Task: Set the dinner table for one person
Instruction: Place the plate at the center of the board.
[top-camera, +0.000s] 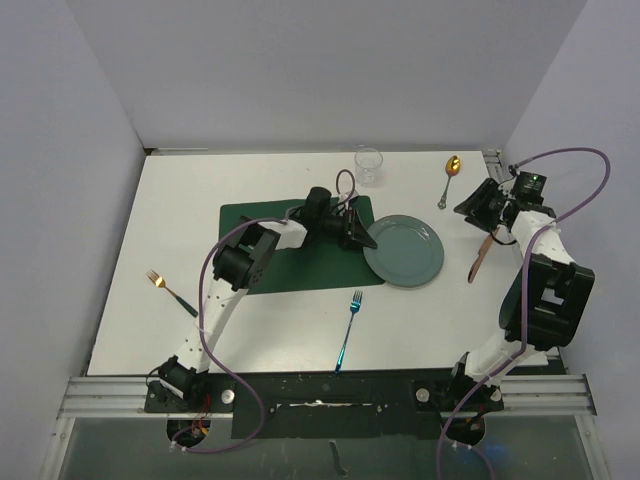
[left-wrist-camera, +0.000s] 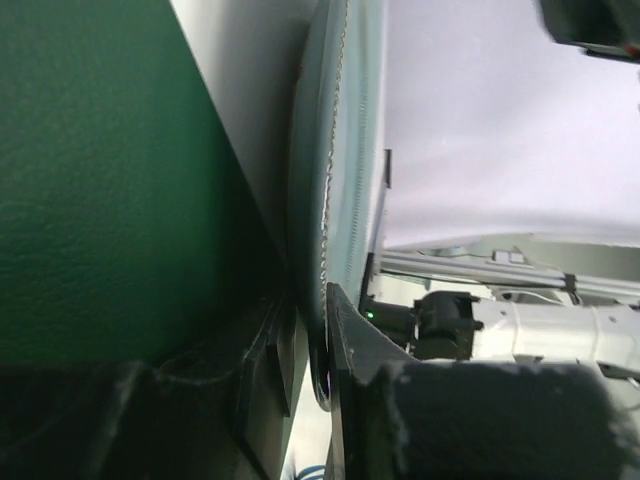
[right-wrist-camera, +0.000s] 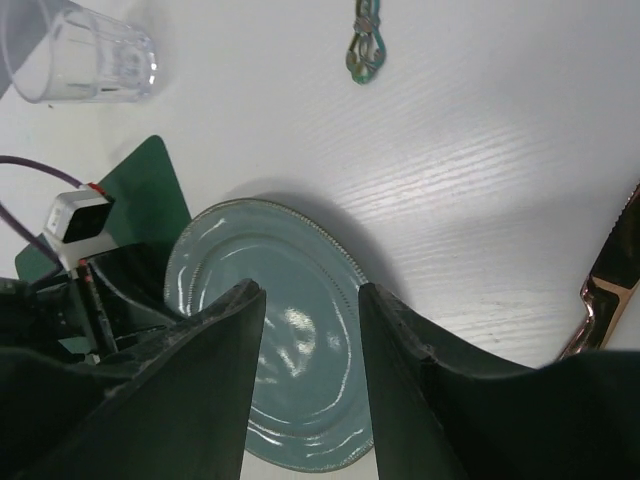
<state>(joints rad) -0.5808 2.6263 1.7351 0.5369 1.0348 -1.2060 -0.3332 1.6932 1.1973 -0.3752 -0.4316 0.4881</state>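
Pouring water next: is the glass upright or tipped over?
Upright: the glass stands on its base, rim up, seen from overhead.

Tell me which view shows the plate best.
Top external: nearly the whole plate shows, face-on. Right wrist has its own fingers across it; left wrist sees only the rim, edge-on.

Open dinner table (top-camera: 457, 240) between plate (top-camera: 410, 255) and knife (top-camera: 480, 258), glass (top-camera: 369, 166) and spoon (top-camera: 450, 178) blocking the far side

White-and-black left arm (top-camera: 213, 305), matching right arm (top-camera: 541, 238), purple cables (top-camera: 575, 153) looping off both, right gripper (right-wrist-camera: 312, 295) with dark matte wedge fingers (right-wrist-camera: 190, 390) (small green light (top-camera: 533, 181) on its wrist)
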